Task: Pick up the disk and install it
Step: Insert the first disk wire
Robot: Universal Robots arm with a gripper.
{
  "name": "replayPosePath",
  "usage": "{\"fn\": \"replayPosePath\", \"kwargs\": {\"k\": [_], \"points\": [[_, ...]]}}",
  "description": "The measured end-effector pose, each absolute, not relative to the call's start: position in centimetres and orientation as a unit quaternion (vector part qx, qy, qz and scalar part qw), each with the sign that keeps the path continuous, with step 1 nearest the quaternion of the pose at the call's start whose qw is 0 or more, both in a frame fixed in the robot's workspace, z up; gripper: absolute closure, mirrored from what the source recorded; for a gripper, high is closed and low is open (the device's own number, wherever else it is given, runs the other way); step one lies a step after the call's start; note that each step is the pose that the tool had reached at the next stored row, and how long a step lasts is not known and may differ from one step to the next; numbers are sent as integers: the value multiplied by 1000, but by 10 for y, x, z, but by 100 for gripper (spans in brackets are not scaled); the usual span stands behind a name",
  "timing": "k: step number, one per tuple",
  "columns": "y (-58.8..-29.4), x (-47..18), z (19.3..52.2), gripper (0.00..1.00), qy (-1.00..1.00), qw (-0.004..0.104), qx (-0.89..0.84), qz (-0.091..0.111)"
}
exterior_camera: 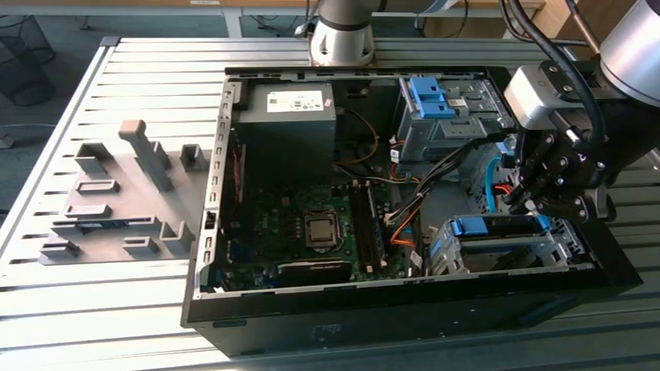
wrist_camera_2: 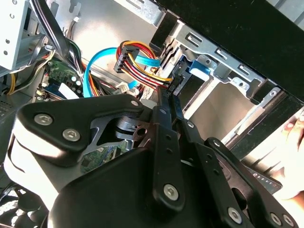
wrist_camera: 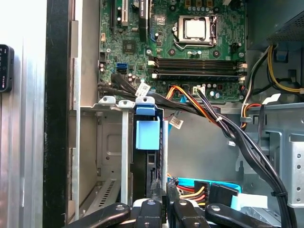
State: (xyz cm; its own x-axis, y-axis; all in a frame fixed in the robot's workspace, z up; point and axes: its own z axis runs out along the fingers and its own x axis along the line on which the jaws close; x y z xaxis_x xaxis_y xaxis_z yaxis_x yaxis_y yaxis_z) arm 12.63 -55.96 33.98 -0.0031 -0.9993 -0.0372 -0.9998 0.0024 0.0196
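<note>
The disk (exterior_camera: 493, 226) sits in the metal drive cage (exterior_camera: 562, 251) at the front right corner of the open computer case, its bright blue carrier frame facing up. The first wrist view has the disk (wrist_camera: 147, 134) edge-on inside the cage slot, blue tab on top. My gripper (exterior_camera: 531, 205) hangs just above and behind the cage. Its black fingers (wrist_camera: 153, 190) stand close together at the disk's near end, and I see a black cable connector held between them. In the second wrist view the gripper (wrist_camera_2: 170, 92) points at the cage edge beside the blue tab (wrist_camera_2: 199, 66).
Bundles of black, orange and blue cables (exterior_camera: 454, 166) run beside the cage, close to the fingers. A second blue carrier (exterior_camera: 428, 97) sits in the upper bay. The motherboard (exterior_camera: 309, 232) and dark power supply (exterior_camera: 284, 131) fill the case's left. A grey fixture (exterior_camera: 119, 197) lies on the slatted table.
</note>
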Motion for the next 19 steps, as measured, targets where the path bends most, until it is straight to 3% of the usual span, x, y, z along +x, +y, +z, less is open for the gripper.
{"fn": "replayPosePath", "kwargs": {"k": [8,19], "points": [[-563,121,338,84,708,14,-706,12],[-564,121,337,84,708,15,-706,12]]}}
